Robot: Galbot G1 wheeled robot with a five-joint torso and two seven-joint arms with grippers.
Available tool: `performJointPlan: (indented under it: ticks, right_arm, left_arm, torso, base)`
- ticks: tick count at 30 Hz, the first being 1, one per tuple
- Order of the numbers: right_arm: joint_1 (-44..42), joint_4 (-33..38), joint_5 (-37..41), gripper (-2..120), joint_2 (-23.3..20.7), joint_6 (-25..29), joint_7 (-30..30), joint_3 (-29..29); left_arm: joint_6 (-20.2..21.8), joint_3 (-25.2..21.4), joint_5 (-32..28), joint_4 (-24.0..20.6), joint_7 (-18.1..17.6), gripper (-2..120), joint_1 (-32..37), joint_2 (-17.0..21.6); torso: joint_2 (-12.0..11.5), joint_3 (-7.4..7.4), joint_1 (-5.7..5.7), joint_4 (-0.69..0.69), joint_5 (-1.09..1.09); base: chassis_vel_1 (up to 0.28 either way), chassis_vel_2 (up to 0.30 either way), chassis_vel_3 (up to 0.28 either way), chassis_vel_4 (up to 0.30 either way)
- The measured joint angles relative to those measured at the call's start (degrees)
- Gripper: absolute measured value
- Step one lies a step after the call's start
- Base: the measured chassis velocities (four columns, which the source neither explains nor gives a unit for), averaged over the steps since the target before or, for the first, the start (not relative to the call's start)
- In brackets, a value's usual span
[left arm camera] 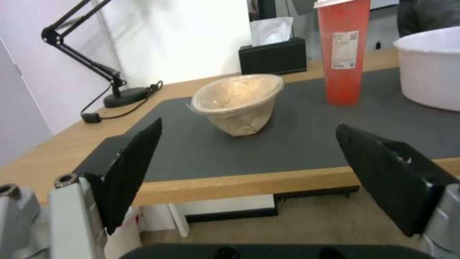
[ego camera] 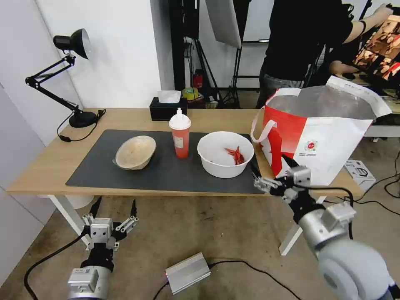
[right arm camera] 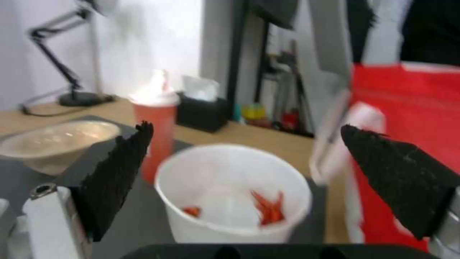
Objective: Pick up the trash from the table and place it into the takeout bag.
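Head view: nothing is bagged yet. All three pieces are sitting on the grey mat [ego camera: 166, 171] of the table [ego camera: 37, 175]: beige bowl [ego camera: 135, 152] toward the left end, red cup [ego camera: 180, 134] mid-mat, white bowl [ego camera: 225, 154] with red scraps toward the right end, just beside the takeout bag [ego camera: 325, 133], which is standing open at the right end. Right gripper [ego camera: 271, 173] is hovering at the front edge near the white bowl, fingers spread, empty. Left gripper [ego camera: 114, 206] is hanging below the front edge, also spread (idle, apparently).

Left wrist view: beige bowl [left arm camera: 237, 102] is lying beyond the splayed fingers; a tissue box [left arm camera: 273, 55] and lamp [left arm camera: 96, 68] are sitting along the back edge.

Right wrist view: white bowl [right arm camera: 232, 196] is lying between the spread fingers, untouched; the bag's strap [right arm camera: 335, 140] is hanging close, a likely snag.
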Motion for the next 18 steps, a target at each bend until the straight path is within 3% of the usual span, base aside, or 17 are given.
performJointPlan:
  ticks: [8, 11, 18]
  right_arm:
    - [12.3, -3.4, 11.4, 100, -8.5, 2.0, -2.3, -6.8]
    - [21.1, -5.2, 20.5, 100, -13.3, 1.7, -2.5, -12.4]
    - [33.5, -8.1, 28.9, 100, -17.5, -2.3, -3.0, -21.2]
  left_arm:
    - [0.0, -0.1, 0.2, 0.4, 0.0, 98, -0.3, -0.5]
    - [0.0, -0.3, 0.2, 0.6, 0.0, 98, -0.4, -0.5]
    - [0.0, -0.4, 0.2, 0.7, 0.0, 98, -0.5, -0.5]
  torso:
    - [0.0, 0.0, 0.0, -0.01, 0.0]
    - [0.0, 0.0, 0.0, 0.0, -0.01]
    - [0.0, 0.0, 0.0, -0.01, 0.0]
  base:
    - [0.0, 0.0, 0.0, 0.0]
    - [0.0, 0.0, 0.0, 0.0]
    - [0.0, 0.0, 0.0, 0.0]
